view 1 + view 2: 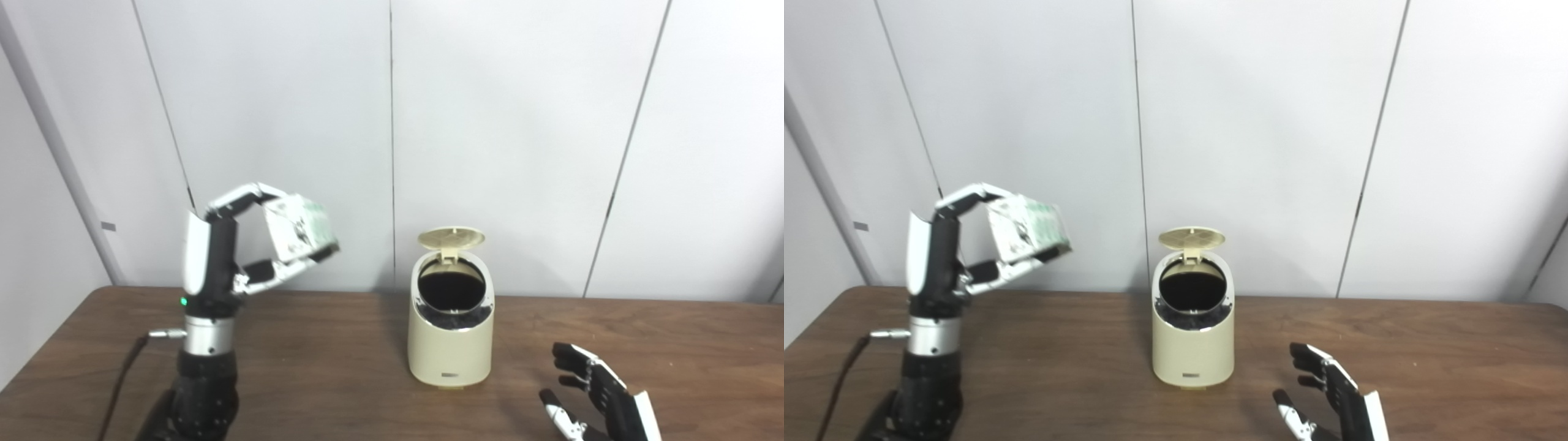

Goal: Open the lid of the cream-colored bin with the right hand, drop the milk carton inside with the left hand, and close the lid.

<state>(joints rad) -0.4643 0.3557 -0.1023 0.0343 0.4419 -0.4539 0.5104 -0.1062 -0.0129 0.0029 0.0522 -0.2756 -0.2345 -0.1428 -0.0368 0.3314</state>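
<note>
Brown wooden table point(343, 367) before pale grey panelled wall point(508, 122).

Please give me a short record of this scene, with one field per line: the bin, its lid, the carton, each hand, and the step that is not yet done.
bin: cream-colored bin, upright on the wooden table
lid: lid raised at the back, opening dark
carton: milk carton held in the air, left of the bin, not above it
left hand: left hand raised, shut on the carton
right hand: right hand low, right of the bin, fingers apart, holding nothing
not yet done: dropping the carton in, closing the lid
</note>
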